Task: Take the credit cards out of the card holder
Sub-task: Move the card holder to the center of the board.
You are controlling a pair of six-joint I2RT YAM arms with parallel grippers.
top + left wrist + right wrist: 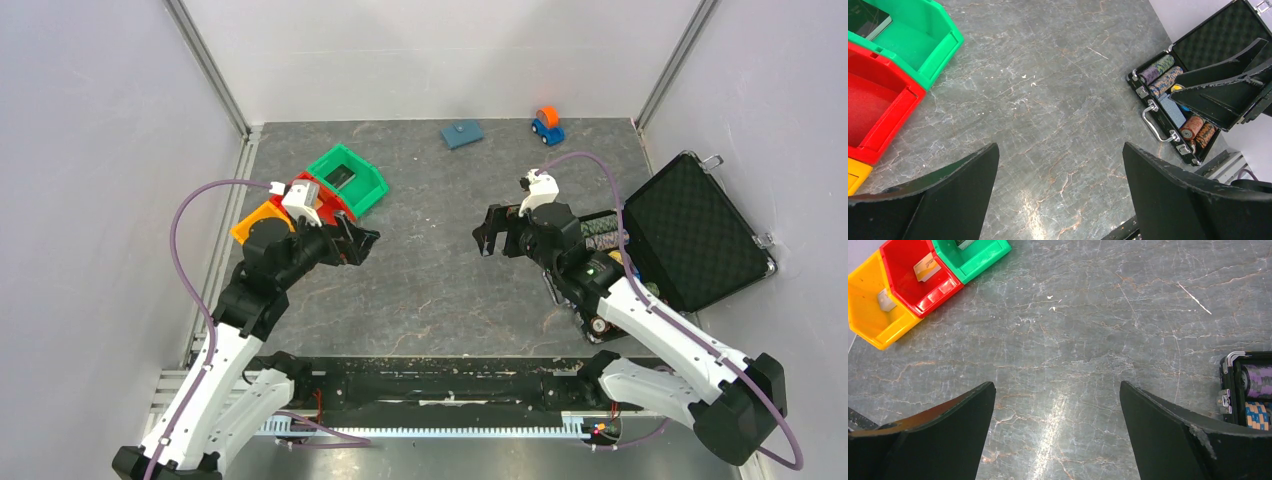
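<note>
Left fingers (948, 200), right fingers (1173, 435) spread; one card holder (462, 133); three bins (943, 290).

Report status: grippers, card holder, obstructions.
Left gripper and right gripper open, empty, over mid-table. Card holder at far edge, untouched. Nothing between; toy car off to one side.

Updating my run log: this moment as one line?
left claw open; right claw open; wallet at far edge; tan card in red bin; grey card in yellow bin
</note>
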